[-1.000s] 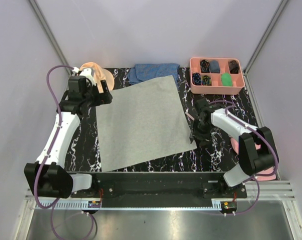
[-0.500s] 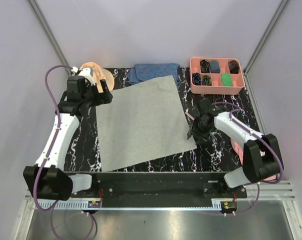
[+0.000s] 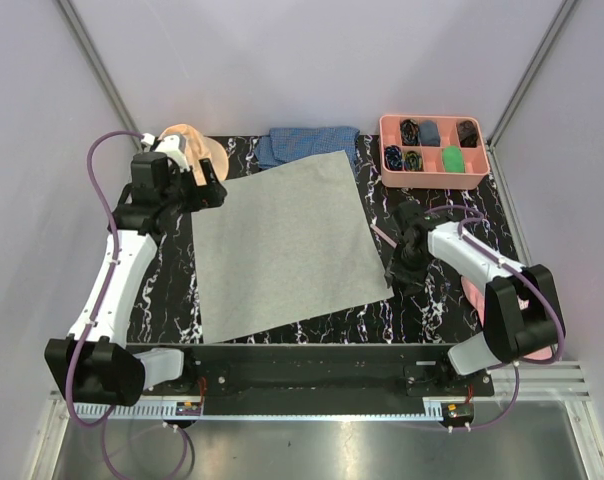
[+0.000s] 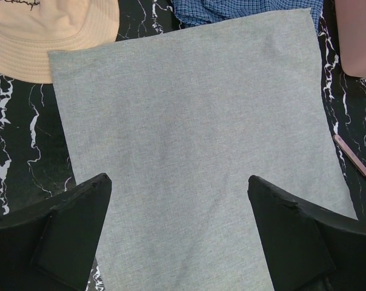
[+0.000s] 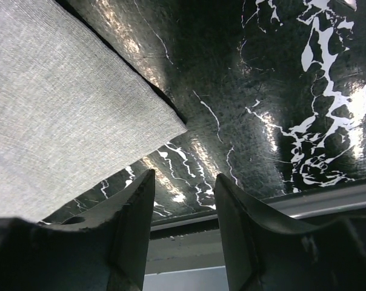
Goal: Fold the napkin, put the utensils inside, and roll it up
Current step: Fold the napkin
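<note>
A: What is seen to have changed over the last second?

B: Little. The right gripper (image 3: 399, 278) has been shifted slightly to the right, off the near right corner of the napkin (image 3: 282, 245). The left gripper (image 3: 210, 195) has hardly been moved. The napkin is left as it was, spread flat and unfolded in the middle of the table (image 3: 437, 305).

A: What is given by the wrist views that is lost from above?

B: From the right wrist, the right gripper (image 5: 184, 182) is shown parted by a moderate gap with nothing held. It is low over bare marbled table, and the napkin's corner (image 5: 68, 103) lies just ahead of that gap. From the left wrist, the left gripper (image 4: 178, 182) is shown spread wide and empty above the napkin (image 4: 189, 121). A utensil (image 4: 352, 165) is seen as a pale pink strip just beside the napkin's right edge. From above it is only a thin sliver (image 3: 379, 234).

A: And what is given from above alone?

B: The pink tray (image 3: 432, 178) is seen whole at the far right. The hat (image 3: 187, 143) touches the napkin's far left corner, and the blue checked cloth (image 3: 307, 142) is partly covered by its far edge.
</note>
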